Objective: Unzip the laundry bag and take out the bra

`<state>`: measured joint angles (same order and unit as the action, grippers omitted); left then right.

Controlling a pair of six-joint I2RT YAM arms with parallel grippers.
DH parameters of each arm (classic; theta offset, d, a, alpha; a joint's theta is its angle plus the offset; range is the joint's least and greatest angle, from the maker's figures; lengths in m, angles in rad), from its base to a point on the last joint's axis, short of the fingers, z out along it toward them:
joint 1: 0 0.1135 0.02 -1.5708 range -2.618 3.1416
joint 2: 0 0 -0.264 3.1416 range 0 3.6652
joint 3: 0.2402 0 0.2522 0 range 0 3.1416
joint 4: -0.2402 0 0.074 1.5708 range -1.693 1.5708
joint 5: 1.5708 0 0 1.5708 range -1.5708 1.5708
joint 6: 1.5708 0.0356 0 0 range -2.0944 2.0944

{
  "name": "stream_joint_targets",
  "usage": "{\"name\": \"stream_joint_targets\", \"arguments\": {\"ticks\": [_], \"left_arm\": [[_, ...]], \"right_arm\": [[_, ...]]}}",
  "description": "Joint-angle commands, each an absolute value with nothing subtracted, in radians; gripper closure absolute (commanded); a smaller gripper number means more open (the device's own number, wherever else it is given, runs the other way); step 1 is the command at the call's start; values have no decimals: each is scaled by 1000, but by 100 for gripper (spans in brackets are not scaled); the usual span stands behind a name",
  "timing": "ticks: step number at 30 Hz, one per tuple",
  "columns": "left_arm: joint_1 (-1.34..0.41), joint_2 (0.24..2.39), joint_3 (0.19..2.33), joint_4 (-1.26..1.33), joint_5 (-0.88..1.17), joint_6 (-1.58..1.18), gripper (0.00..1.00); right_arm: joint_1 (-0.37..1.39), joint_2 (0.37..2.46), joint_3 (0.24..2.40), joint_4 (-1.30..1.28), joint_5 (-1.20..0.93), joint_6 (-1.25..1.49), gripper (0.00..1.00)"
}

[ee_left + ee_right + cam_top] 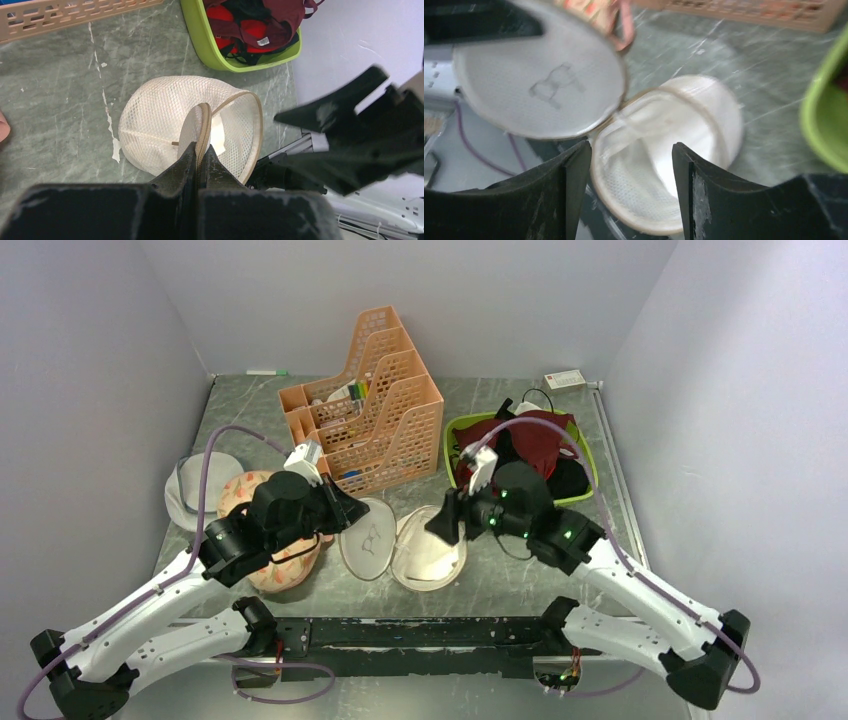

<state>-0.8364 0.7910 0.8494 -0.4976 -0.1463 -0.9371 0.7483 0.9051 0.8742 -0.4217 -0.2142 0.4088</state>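
The laundry bag [430, 558] lies on its side mid-table, unzipped, with something white inside its white mesh. Its beige lid with the bra icon [367, 538] stands swung open to the left and also shows in the right wrist view [544, 90]. My left gripper [201, 150] is shut on the lid's zipper rim [202, 125]. My right gripper [630, 147] is open, hovering at the bag's mouth [440, 525]. The dark maroon bra [530, 435] lies on top of other clothes in the green basket [452, 430], as the left wrist view also shows [282, 22].
A peach slotted file rack [385, 415] stands behind the bag. A peach floral pouch [285, 568] lies under my left arm, and a greyish-white flat round bag [185, 490] at the far left. Red [220, 15] and black garments fill the basket [210, 50].
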Motion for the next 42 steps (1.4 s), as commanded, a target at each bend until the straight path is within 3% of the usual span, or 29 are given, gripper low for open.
{"name": "stream_joint_targets", "arguments": {"ticks": [1,10,25,29,31,42], "left_arm": [[-831,786,848,-444,-119,-919,93],[-831,806,862,-446,-116,-914,93],[-831,785,825,-419,-75,-942,93],[-831,789,831,-425,-75,-937,93],[-830,793,832,-424,-74,-935,93],[-831,789,820,-416,-68,-942,93]], "right_arm": [[953,875,852,-435,-56,514,42],[1254,1055,862,-610,377,577,57],[1264,1373,846,-596,771,651,66],[1263,1416,871,-607,828,656,63],[1254,1420,869,-587,829,641,56],[1155,1420,789,-387,725,533,40]]}}
